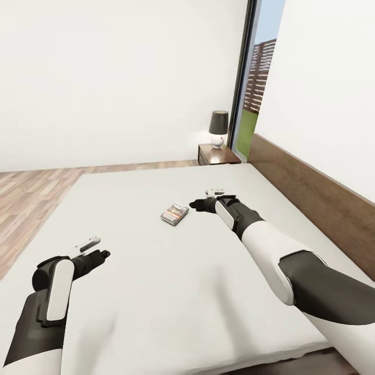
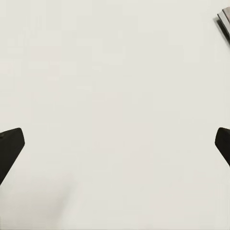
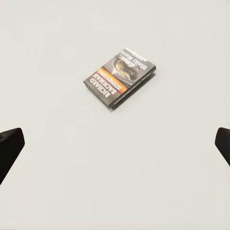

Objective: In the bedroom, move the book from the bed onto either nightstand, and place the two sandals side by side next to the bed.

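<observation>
The book (image 1: 174,213) lies flat on the bed's white mattress (image 1: 156,291), near its middle. In the right wrist view the book's dark cover (image 3: 120,76) with its orange band faces up, ahead of the fingers. My right gripper (image 1: 197,204) hovers just right of the book, open and holding nothing; its dark fingertips (image 3: 9,148) stand wide apart. My left gripper (image 1: 103,254) is open over bare mattress nearer the front left, and a corner of the book (image 2: 225,19) shows at the edge of the left wrist view. The nightstand (image 1: 216,154) stands beyond the bed's far corner. The sandals are out of view.
A table lamp (image 1: 219,128) with a dark shade sits on the nightstand. The brown wooden headboard (image 1: 312,192) runs along the bed's right side. A tall window (image 1: 252,88) is behind the nightstand. Wooden floor (image 1: 26,192) lies to the left of the bed.
</observation>
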`<state>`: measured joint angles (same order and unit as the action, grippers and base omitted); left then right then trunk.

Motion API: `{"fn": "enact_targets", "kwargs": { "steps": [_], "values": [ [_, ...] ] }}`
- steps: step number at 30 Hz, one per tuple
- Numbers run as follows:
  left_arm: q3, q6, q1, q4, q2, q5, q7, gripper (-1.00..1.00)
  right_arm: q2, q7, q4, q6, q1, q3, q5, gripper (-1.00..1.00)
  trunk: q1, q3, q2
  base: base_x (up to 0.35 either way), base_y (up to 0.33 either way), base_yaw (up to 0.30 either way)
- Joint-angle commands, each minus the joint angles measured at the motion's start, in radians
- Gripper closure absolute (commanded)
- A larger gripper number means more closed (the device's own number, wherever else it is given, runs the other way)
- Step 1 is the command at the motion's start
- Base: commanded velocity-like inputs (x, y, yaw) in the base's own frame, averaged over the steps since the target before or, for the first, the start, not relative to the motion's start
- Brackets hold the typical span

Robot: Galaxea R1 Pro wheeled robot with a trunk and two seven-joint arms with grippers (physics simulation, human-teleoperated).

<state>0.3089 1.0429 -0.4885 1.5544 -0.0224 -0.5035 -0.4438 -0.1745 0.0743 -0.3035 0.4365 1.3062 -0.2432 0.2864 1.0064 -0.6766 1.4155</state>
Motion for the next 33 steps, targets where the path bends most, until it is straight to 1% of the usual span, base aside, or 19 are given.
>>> {"fn": "enact_targets", "kwargs": {
  "steps": [1, 7, 14, 17, 23, 33],
  "values": [
    [0.002, 0.003, -0.001, 0.001, -0.001, -0.010, -0.009, -1.00, 0.000, 0.000, 0.000, 0.004, 0.001, -0.002, 0.004, -1.00, -0.004, 0.001, -0.007, 0.000, 0.000, 0.000],
    [0.003, 0.004, -0.001, 0.001, 0.000, -0.010, -0.009, -1.00, 0.000, -0.005, 0.012, 0.006, 0.001, -0.005, 0.004, -1.00, -0.027, 0.010, -0.049, 0.000, 0.000, 0.000],
    [0.009, 0.004, -0.001, 0.003, 0.001, -0.010, -0.009, -1.00, 0.000, -0.032, 0.050, 0.004, 0.001, -0.004, 0.006, -1.00, -0.027, -0.001, -0.049, 0.000, 0.000, 0.000],
    [0.027, 0.004, -0.001, 0.004, 0.000, -0.011, -0.009, -1.00, 0.000, -0.038, 0.057, 0.004, 0.001, -0.004, 0.007, -1.00, -0.027, -0.005, -0.049, 0.000, 0.000, 0.000],
    [0.040, 0.004, 0.000, 0.003, 0.000, -0.012, -0.009, -1.00, 0.000, -0.042, 0.061, 0.004, 0.001, -0.004, 0.008, -1.00, -0.027, -0.015, -0.049, 0.000, 0.000, 0.000],
    [0.043, 0.004, 0.000, 0.003, 0.000, -0.012, -0.009, -1.00, 0.000, -0.044, 0.061, 0.011, 0.001, -0.004, 0.008, -1.00, -0.027, -0.030, -0.049, 0.000, 0.000, 0.000]
  ]
}}
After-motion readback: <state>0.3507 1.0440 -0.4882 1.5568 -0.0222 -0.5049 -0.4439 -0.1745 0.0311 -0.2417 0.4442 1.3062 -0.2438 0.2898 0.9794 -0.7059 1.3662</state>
